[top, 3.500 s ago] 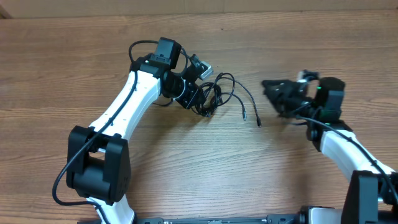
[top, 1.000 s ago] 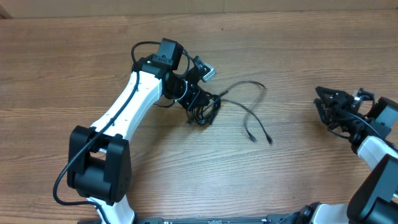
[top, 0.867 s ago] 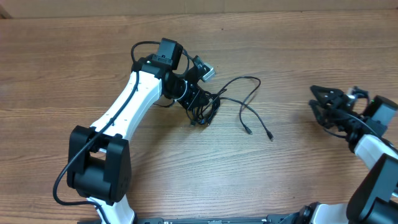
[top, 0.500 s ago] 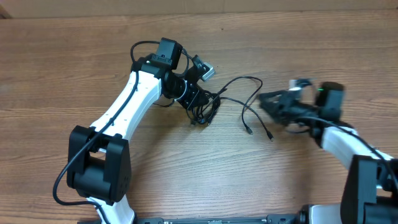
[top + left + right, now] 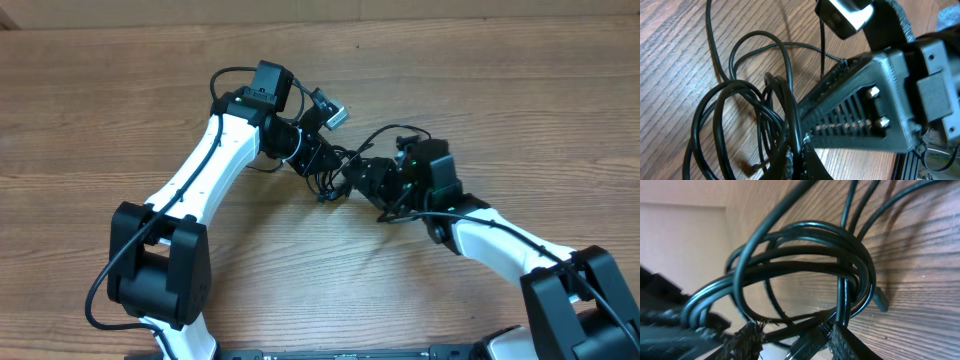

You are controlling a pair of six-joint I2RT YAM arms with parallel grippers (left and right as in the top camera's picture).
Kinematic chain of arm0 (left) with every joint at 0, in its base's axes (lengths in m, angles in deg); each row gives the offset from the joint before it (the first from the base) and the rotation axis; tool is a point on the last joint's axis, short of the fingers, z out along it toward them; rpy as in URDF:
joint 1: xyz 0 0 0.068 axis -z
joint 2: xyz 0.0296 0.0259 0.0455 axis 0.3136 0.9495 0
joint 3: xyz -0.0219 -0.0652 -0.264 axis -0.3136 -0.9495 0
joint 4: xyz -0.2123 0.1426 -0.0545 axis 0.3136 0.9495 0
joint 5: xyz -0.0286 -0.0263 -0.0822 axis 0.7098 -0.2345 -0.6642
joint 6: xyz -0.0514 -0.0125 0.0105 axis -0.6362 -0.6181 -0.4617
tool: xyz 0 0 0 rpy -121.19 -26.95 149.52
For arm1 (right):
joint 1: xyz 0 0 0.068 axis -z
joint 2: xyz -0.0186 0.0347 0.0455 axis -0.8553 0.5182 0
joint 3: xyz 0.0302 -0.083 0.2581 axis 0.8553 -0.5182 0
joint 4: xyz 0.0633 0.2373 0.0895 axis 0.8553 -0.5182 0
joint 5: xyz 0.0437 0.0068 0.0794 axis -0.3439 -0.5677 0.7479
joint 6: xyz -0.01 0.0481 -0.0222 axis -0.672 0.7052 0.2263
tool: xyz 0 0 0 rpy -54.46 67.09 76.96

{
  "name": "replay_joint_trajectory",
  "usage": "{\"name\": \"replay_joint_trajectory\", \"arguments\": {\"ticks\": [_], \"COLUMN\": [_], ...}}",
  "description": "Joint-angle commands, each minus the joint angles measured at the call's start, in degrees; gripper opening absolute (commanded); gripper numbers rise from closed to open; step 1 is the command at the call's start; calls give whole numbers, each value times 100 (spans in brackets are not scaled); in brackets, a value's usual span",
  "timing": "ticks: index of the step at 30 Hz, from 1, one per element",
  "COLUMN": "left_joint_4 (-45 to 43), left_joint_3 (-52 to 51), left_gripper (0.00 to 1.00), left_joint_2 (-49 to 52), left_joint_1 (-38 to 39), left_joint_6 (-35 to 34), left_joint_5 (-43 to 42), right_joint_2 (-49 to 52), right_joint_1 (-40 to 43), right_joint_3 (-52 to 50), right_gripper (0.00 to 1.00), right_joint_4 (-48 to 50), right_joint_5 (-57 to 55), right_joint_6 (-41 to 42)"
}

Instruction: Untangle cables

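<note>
The left gripper [image 5: 322,172] is clamping its fingers [image 5: 850,125] tight on the tangled black cables [image 5: 332,188], which are held bunched above the wooden worktop [image 5: 500,100] near its middle. The right gripper [image 5: 352,176] is reaching in from the right, its fingers [image 5: 747,340] standing partly apart around the loops; whether they are pinching a strand cannot be told.

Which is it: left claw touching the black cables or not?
Touching. The left wrist view shows the left gripper shut on the cables, pinched between its fingertips.
</note>
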Motion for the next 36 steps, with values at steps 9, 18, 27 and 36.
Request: {"name": "replay_joint_trajectory", "arguments": {"ticks": [9, 18, 27, 36], "left_joint_4": [-26, -28, -4, -50], "left_joint_3": [-13, -13, -13, -13], "left_gripper": [4, 4, 4, 4], "left_joint_2": [33, 33, 33, 33], "left_joint_1": [13, 11, 7, 26], "left_joint_6": [46, 52, -103, -146], "left_joint_5": [-658, -1217, 562, 935], "right_joint_2": [-98, -66, -155, -219], "right_joint_1": [-103, -103, 765, 2951], "right_joint_3": [52, 52, 52, 52], "right_gripper": [44, 4, 4, 4], "right_joint_4": [354, 328, 686, 1034], "right_joint_5": [-782, -1165, 1220, 3128], "right_joint_6": [542, 540, -155, -435]}}
